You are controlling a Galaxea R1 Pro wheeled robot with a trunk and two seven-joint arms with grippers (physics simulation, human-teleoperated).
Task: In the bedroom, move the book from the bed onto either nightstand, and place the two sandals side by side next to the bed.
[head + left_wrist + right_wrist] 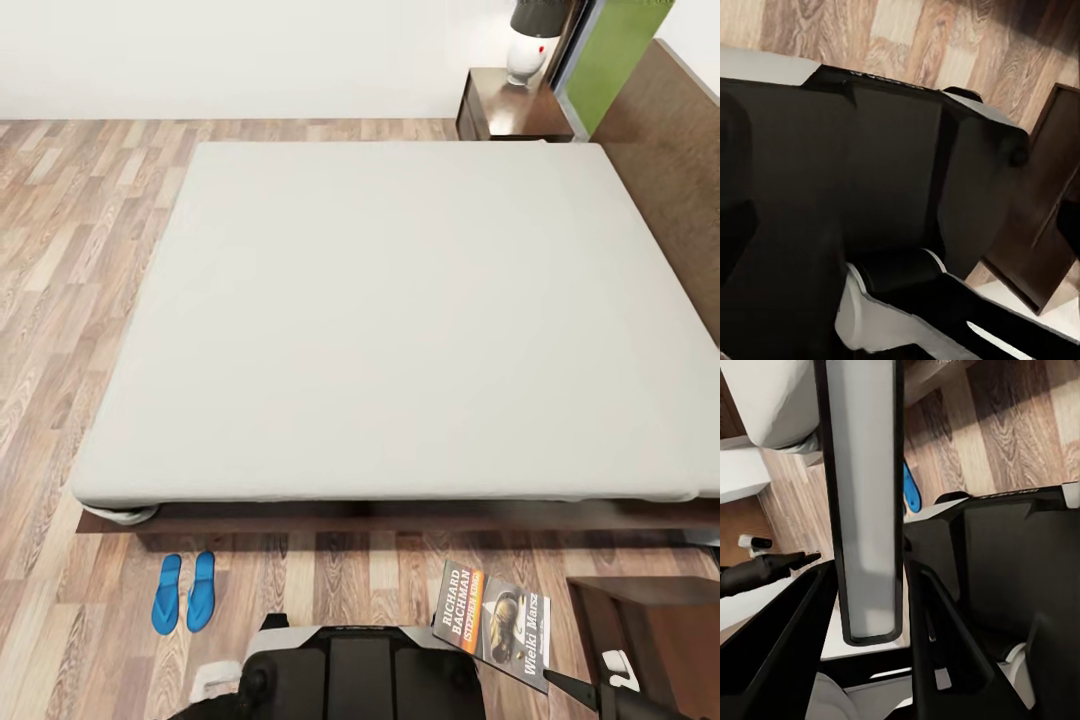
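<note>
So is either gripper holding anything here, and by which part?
The right gripper is shut on the book, clamping one edge between its fingers, seen edge-on in the right wrist view. The left gripper holds nothing.

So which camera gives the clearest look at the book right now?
The head view: the book shows cover up, orange band and white lettering readable, held above the floor near the nightstand. The right wrist view sees it edge-on, between the right pincer fingers. The left wrist view gives no clear sight of it.

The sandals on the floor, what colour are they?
Bright blue; the sandals show best in the head view, beside the bed.
</note>
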